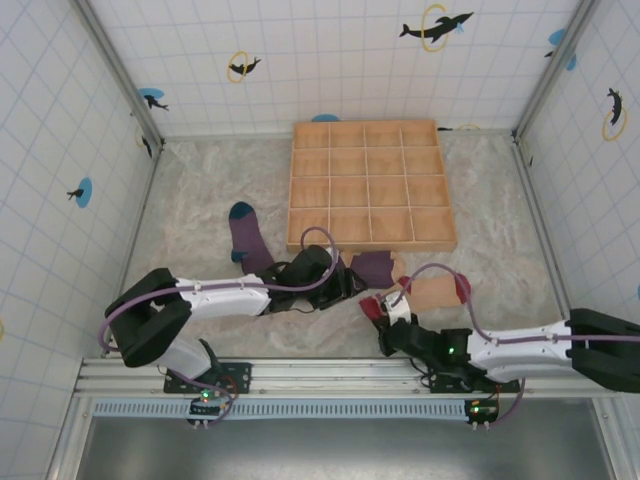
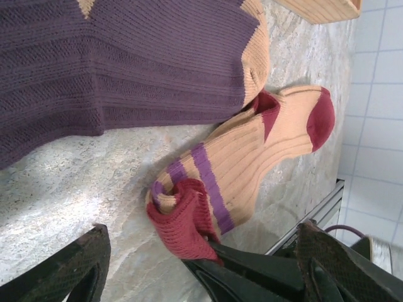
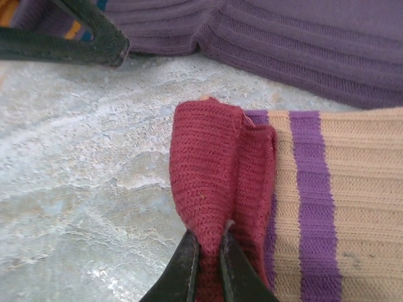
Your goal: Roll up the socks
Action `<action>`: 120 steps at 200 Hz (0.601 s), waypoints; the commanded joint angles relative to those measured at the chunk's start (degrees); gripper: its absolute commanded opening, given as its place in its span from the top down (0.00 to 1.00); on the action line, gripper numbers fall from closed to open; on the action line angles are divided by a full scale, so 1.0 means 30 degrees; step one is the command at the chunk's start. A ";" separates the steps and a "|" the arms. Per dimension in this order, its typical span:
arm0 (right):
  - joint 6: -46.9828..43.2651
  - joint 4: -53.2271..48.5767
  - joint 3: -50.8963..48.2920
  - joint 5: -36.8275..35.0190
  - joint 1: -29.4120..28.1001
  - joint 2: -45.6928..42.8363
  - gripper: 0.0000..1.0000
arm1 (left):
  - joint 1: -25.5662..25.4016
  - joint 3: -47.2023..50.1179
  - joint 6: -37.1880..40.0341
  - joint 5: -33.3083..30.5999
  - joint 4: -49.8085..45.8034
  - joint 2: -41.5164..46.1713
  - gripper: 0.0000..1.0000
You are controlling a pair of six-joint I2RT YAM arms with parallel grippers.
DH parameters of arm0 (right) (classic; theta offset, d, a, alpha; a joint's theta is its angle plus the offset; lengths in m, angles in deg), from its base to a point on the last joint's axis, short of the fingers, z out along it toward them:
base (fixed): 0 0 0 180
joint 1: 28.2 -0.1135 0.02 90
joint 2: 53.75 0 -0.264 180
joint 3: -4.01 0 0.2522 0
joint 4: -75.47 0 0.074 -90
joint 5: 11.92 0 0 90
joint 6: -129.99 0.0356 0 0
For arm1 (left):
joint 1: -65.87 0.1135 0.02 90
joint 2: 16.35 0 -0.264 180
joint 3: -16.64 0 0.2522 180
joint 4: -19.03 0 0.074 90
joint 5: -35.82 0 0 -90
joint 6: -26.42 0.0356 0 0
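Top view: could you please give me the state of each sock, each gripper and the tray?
Tan ribbed sock with dark-red cuff: flat, cuff pinched up.
Purple knit sock with tan toe: flat, unrolled.
Purple knit sock with teal toe: flat, unrolled.
Wooden gridded tray: empty.
Left gripper: open.
Right gripper: shut on the dark-red cuff.

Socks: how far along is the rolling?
Done: nothing looks rolled yet. In hand: the right hand pinches the red cuff of the tan sock; the left hand hangs open by the tan-toed purple sock. Left: rolling all three, including the teal-toed purple sock.
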 commanded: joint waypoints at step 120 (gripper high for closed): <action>0.6297 -0.3768 -0.3027 0.8213 0.7066 -0.5180 1.00 | -0.1269 -0.0054 0.0491 -0.0518 0.1711 -0.2218 0.45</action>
